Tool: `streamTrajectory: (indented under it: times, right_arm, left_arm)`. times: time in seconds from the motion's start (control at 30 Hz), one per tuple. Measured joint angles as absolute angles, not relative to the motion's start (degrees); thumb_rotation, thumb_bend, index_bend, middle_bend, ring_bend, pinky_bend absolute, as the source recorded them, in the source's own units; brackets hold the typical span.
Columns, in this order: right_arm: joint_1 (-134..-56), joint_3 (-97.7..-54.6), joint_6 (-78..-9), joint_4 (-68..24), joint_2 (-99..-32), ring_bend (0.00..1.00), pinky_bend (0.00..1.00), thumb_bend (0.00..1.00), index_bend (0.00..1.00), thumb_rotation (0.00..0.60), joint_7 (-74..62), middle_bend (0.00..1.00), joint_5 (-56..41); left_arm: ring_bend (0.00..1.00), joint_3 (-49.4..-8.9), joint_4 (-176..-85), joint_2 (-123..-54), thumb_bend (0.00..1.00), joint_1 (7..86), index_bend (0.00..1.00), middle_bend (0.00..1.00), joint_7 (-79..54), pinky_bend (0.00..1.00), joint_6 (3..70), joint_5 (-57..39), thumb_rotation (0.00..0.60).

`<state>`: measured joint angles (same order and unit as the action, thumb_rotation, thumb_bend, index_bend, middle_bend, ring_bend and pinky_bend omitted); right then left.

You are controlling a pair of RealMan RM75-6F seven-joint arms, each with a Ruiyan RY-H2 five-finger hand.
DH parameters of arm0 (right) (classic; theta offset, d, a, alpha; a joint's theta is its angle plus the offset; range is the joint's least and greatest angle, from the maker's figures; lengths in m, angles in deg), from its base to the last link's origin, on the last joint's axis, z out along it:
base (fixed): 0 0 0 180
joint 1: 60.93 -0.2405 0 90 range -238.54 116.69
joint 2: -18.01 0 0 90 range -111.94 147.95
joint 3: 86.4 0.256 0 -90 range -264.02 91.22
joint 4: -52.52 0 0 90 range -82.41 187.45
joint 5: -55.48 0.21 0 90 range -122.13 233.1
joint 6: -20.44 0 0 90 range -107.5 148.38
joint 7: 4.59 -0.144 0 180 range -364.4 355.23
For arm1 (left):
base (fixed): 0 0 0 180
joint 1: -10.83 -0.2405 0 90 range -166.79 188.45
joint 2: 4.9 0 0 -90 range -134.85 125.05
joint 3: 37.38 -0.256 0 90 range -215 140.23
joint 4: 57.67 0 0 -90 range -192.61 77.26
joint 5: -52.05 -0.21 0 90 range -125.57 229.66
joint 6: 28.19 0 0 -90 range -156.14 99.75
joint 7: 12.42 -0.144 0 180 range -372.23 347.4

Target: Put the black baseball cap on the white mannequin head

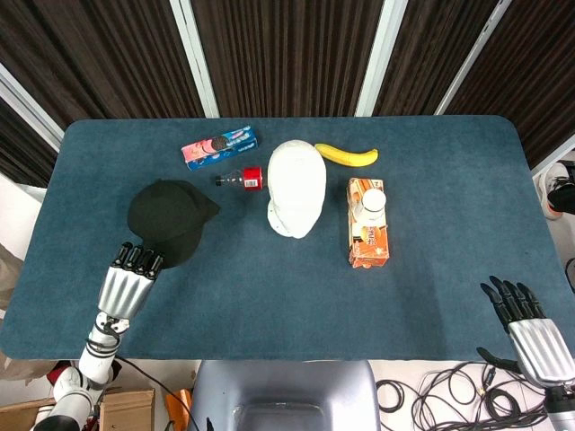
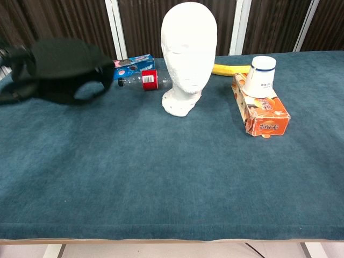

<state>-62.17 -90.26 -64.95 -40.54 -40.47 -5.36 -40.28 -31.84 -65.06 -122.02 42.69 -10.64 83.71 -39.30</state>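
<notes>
The black baseball cap (image 1: 169,217) hangs in the air over the table's left side, blurred in the chest view (image 2: 63,67). My left hand (image 1: 131,277) grips its brim from below; in the chest view only a dark sliver of that hand (image 2: 7,55) shows at the left edge. The white mannequin head (image 1: 296,187) stands upright mid-table (image 2: 188,51), to the right of the cap and apart from it. My right hand (image 1: 524,320) stays low off the table's front right corner, fingers spread, holding nothing.
A blue cookie box (image 1: 220,147) and a small bottle with a red label (image 1: 241,178) lie behind the cap, left of the mannequin. A banana (image 1: 347,154) lies behind it. An orange carton (image 1: 368,235) with a paper cup (image 2: 260,76) on it sits right.
</notes>
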Motion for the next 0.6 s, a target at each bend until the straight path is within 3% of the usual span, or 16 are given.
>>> streamTrajectory:
  times: [0.33,0.6]
  right_arm:
    - [-62.5,-90.1,-64.2,-40.9,-40.7,0.0,0.0,0.08,0.0,0.6,-4.5,0.0,-39.8]
    - [-62.7,-89.8,-63.8,-40.8,-40.5,0.0,0.0,0.08,0.0,0.6,-5.1,0.0,-39.0]
  left_arm:
    - [0.61,-29.6,-67.4,-115.8,0.63,52.5,0.73,0.76,-14.1,0.57,85.3,-37.2,0.6]
    - [0.61,-28.7,-70.7,-113.4,0.63,62.4,0.73,0.76,-19.9,0.57,80.3,-36.9,0.6]
